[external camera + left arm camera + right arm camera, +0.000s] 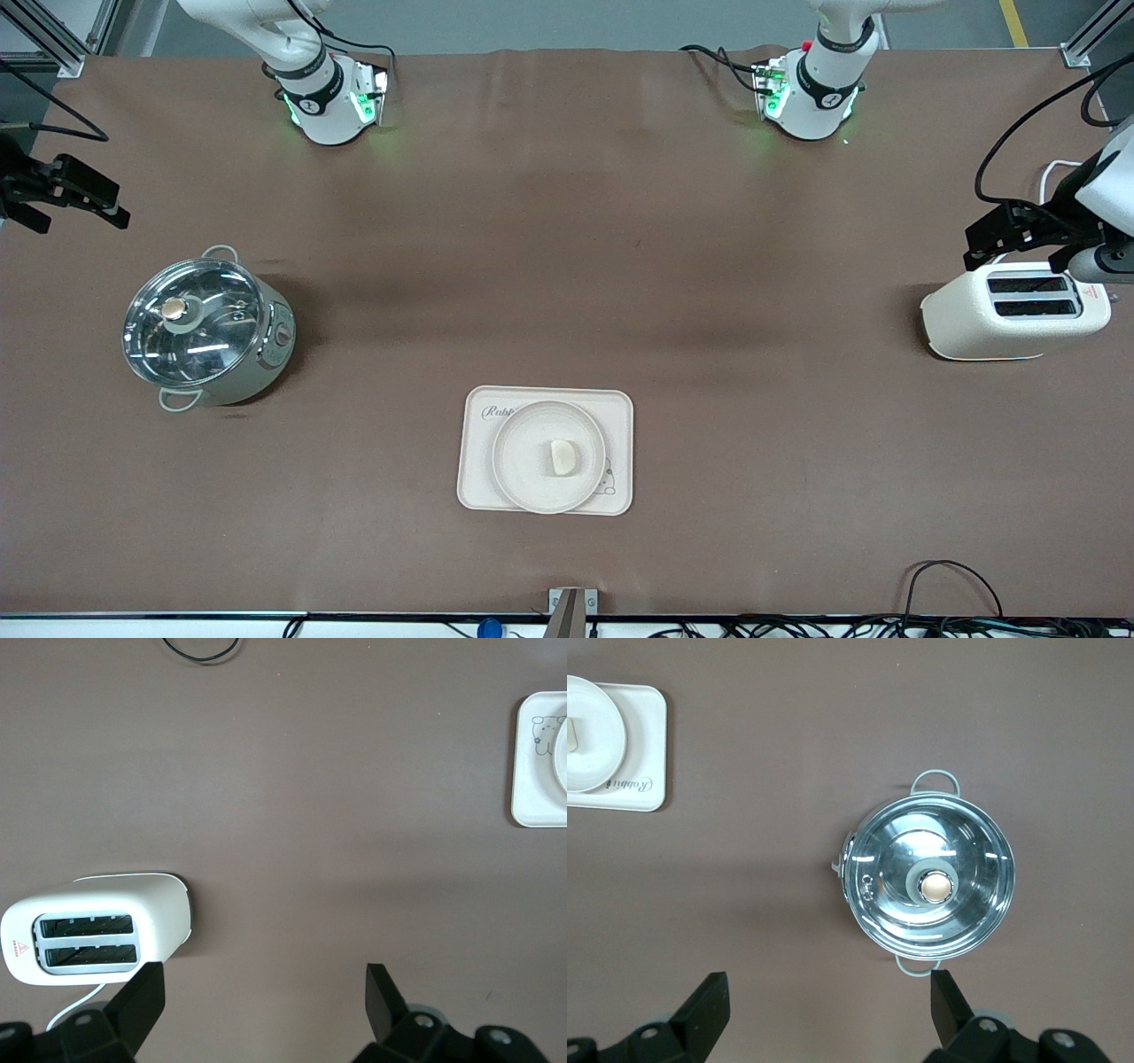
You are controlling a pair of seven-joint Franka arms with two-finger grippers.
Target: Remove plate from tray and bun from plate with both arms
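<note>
Both tools were spread wide and held nothing. Using the tray (545,450) as landmark: the left tool (1010,237) hung over the toaster (1014,310), well away from the tray at the left arm's end of the desk (567,248); the right tool (66,190) hung well away at the right arm's end, near the lidded pot (205,326). On the tray sat the plate (532,478), and the bun (563,458) lay in the plate, close to its middle.
</note>
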